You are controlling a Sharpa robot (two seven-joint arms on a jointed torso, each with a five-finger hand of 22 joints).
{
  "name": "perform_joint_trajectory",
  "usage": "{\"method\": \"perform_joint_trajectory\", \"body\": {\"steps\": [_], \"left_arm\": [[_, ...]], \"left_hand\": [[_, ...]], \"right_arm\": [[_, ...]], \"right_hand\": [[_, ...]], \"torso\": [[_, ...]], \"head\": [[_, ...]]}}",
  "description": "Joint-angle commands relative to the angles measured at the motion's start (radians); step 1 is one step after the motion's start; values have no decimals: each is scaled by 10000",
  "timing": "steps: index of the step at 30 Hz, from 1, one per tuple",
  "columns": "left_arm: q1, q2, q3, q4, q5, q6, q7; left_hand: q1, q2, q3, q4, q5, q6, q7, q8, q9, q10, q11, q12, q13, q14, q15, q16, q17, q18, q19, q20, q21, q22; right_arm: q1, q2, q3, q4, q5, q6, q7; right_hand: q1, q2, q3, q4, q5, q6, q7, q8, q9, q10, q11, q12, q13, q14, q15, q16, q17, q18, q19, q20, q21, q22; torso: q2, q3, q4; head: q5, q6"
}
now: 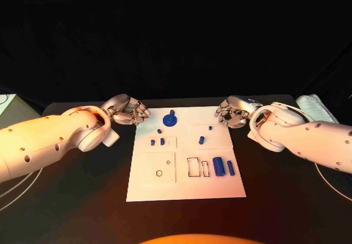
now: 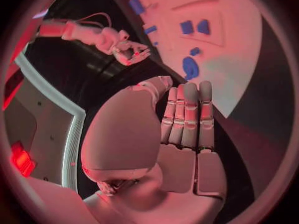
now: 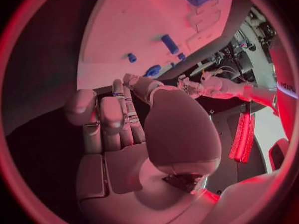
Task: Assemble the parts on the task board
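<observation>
1. Biggest risk as I see it: nothing is held right now, so whichever hand goes in first has to pick a tiny blue piece off the flat task board [image 1: 220, 190]. The small pegs [image 1: 157, 142] in the middle-left panel stand close together, so a wide set of fingers could easily knock the neighbour over or flick it off the plate.

2. The big blue cylinder [image 1: 217, 165] lies on its side next to a thinner blue bar [image 1: 230, 168], just right of the two rectangular slots [image 1: 194, 167]. My guess is a sloppy nudge rolls it away (round things on a smooth plate, you know the drill).

3. The board itself looks like it just sits on the black table [image 1: 73, 203]. Pushing sideways on a part could slide the whole plate, and then every slot is somewhere else.

4. The left hand [image 1: 128, 110] hovers just off the board's far-left corner, fingers loosely bent and held side by side, palm bare, touching nothing.

5. The right hand [image 1: 232, 113] mirrors it off the far-right corner, fingers curled in, also carrying nothing.

6. The round blue disc part [image 1: 170, 120] sits at the far edge of the board between the two hands, and two more little pegs [image 1: 205, 133] sit right of centre.
</observation>
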Motion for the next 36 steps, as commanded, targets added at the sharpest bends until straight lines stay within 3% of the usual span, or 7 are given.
{"method": "perform_joint_trajectory", "body": {"steps": [1, 6, 12, 15, 30, 36], "left_arm": [[4, -232, 20, 443, 4166, 1361, 1929], [4, -517, 27, 908, 4719, 1631, 2320], [5, -654, 31, 1083, 4923, 1552, 2498], [5, -677, 32, 1103, 4954, 1505, 2506], [7, -696, 36, 1119, 5058, 1359, 2465], [8, -695, 37, 1123, 5083, 1312, 2456]], "left_hand": [[-128, -19, -91, 46, -70, -87, -10, 41, 28, -89, 27, -27, -22, -98, 41, -185, -74, 107, -55, 55, -229, -153], [-166, -62, -186, 91, -68, 26, -73, 132, 73, 33, 40, -425, -245, -253, 78, -651, -226, 123, -22, 145, -832, -593], [-44, 15, -99, -10, -62, 385, -136, 128, 70, 731, -64, -1019, -520, -212, 8, -1015, -308, 123, 121, 104, -1132, -804], [-49, 12, -101, -18, -62, 401, -134, 108, 63, 791, -65, -1093, -547, -202, 2, -1046, -311, 121, 132, 98, -1155, -817], [-44, -18, -114, -57, -63, 378, -80, 21, 31, 875, -45, -1276, -605, -187, 10, -1115, -312, 116, 152, 91, -1209, -844], [-44, -13, -113, -58, -63, 376, -77, 17, 30, 880, -44, -1284, -607, -185, 11, -1117, -312, 116, 154, 91, -1211, -845]], "right_arm": [[-90, 205, -6, -195, -2014, 487, -506], [-206, 479, -15, -354, -2404, 500, -662], [-337, 682, -38, -270, -2584, 795, -750], [-380, 732, -50, -214, -2635, 914, -798], [-512, 995, -110, -327, -2926, 1211, -1115], [-551, 1122, -130, -413, -3033, 1278, -1235]], "right_hand": [[-95, -50, 94, 17, -26, 23, 1, -44, 33, -198, 35, -25, -26, 551, 42, 461, 367, -210, 143, 10, 413, 427], [-160, -91, 134, 46, -28, 18, 0, -35, 78, -292, 50, -20, -31, 556, 59, 810, 624, -267, 247, 36, 752, 777], [-206, -120, 157, 67, -32, 24, -7, -19, 119, -314, 49, -8, -24, 560, 62, 1050, 785, -319, 354, 52, 1053, 1086], [-217, -139, 163, 69, -32, 5, -4, -27, 126, -342, 54, -15, -28, 565, 67, 1144, 864, -342, 399, 56, 1170, 1205], [-282, -170, 167, 103, -33, 2, -2, -21, 155, -383, 63, -12, -29, 563, 81, 1296, 958, -362, 432, 69, 1296, 1340], [-249, 124, 311, 169, -34, 283, -69, 167, 296, -162, -5, 72, 24, 520, 37, 1466, 1004, -402, 492, 60, 1554, 1624]], "torso": [[3, -23, 13], [0, -11, 49], [-13, -16, 23], [-10, -12, 3], [-6, 8, 25], [-11, 2, 10]], "head": [[-112, 50], [-203, 41], [-182, 25], [-190, 22], [-176, -31], [-189, -54]]}}
